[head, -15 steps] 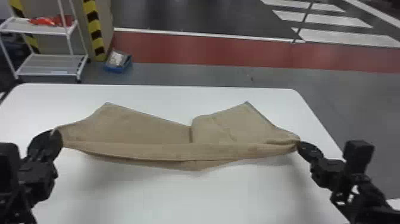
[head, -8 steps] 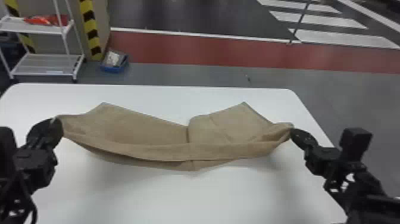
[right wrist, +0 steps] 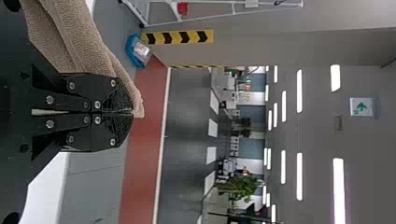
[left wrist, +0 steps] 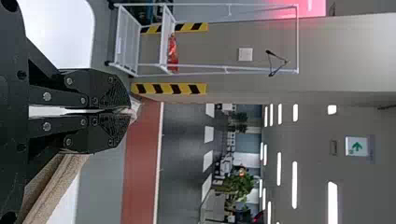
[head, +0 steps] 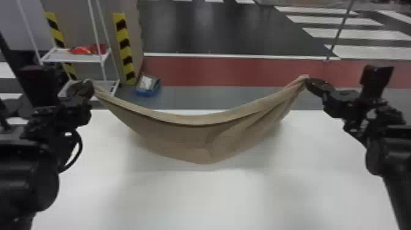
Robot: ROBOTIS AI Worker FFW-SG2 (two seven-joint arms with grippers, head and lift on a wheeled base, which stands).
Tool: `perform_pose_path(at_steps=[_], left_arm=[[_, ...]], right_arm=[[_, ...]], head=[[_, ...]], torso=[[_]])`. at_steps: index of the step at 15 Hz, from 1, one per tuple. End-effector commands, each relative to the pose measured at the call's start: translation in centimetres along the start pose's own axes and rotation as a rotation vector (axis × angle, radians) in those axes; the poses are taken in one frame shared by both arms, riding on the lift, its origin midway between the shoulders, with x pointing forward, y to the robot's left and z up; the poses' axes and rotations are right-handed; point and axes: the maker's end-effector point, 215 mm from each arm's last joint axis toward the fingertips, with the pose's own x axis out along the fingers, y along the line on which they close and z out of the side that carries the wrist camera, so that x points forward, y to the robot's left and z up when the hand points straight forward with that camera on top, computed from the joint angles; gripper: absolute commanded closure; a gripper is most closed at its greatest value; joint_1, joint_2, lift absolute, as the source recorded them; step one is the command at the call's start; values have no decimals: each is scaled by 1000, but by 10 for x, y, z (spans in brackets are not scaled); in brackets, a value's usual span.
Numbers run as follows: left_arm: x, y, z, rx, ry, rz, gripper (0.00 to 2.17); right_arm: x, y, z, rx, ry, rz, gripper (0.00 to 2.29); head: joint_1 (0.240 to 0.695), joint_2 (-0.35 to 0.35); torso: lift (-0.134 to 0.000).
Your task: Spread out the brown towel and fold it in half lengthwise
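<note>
- The brown rectangular towel (head: 183, 140) hangs slung between the two tools, over the white worktop (head: 195, 198). It's held by two far-apart ends, I'd say, so one long edge can be drawn out before the cloth is laid down and folded.
- It looks soft and nubbly, its top edge dipping in a long curve. A narrow band with a dark line under it runs along there, perhaps an overlapping layer; the belly droops to a blunt point near the middle. Towards the robot's right it bunches into slanting creases, so that side probably wants straightening. Whether the lowest part touches the worktop, I can't tell.
- The left tool, with flat black fingers (left wrist: 127, 111), is closed on one end, a scrap of cloth poking past its tips.
- The right tool, also black and flat-fingered (right wrist: 130, 113), is clamped on the other end, under more gathered cloth.
- Beyond, a white metal trolley (head: 76, 56) and a blue plastic tray (head: 146, 91) stand on the floor.
</note>
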Motion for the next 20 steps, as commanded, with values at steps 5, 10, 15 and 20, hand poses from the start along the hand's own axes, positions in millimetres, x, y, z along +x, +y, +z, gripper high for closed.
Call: perform_pose_path(at_steps=[5,10,15,20], left_arm=[[26,-1,82,-69,-143,14,1089],[-88,-27,-25,38,-92,36,1089],[-138,-36,-101,67,26,21,1089],[-181,-13,-171,186,263,85,1089]], right_arm=[[32,-23,69,19,-95,40,1649],[-71,-20,-80,75,43,68,1652],[-143,-30,-160,81,148,45,1652],[-212,-50,-159,59,152,5,1652]], head=[[379,-22],[482,-58],[686,-132],[695,-186]], torso=[[-125],[-125],[-125],[-125]])
